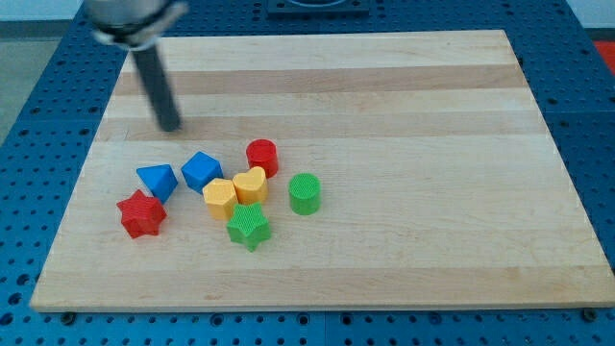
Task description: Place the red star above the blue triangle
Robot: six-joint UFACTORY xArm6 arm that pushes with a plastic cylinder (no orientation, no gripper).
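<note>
The red star lies on the wooden desk, touching the blue triangle at that triangle's lower left. Right of the triangle sits a blue cube, with other blocks beyond. My tip rests above the triangle, well apart; it has no gripper.

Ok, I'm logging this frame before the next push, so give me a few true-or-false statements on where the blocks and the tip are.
1. The red star lies below and to the view's left of the blue triangle. True.
2. My tip is touching the red star. False: it stands apart, above the blue triangle toward the view's top.
3. The green star is the lowest block in the view. True.
4. The red cylinder sits at the board's right edge. False: it is in the cluster at the view's left.
</note>
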